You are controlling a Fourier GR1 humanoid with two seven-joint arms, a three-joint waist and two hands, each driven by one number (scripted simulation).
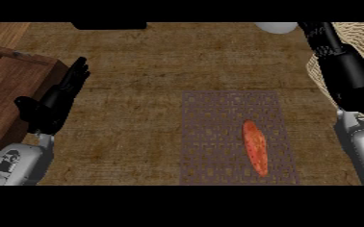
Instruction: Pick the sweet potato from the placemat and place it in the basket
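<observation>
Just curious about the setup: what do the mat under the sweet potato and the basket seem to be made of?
The placemat looks like woven fibre or fabric, matte brown with a fine lattice pattern. The basket at the right edge looks like pale wicker or netting, judging by its crisscross weave; it is partly hidden.

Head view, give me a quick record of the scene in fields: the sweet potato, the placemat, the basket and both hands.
sweet potato: lying on the placemat, right of its middle, untouched
placemat: flat on the counter
basket: at right edge, partly hidden by right arm
left hand: open, resting at left, holds nothing
right hand: raised at upper right by the basket, fingers not clear
</observation>
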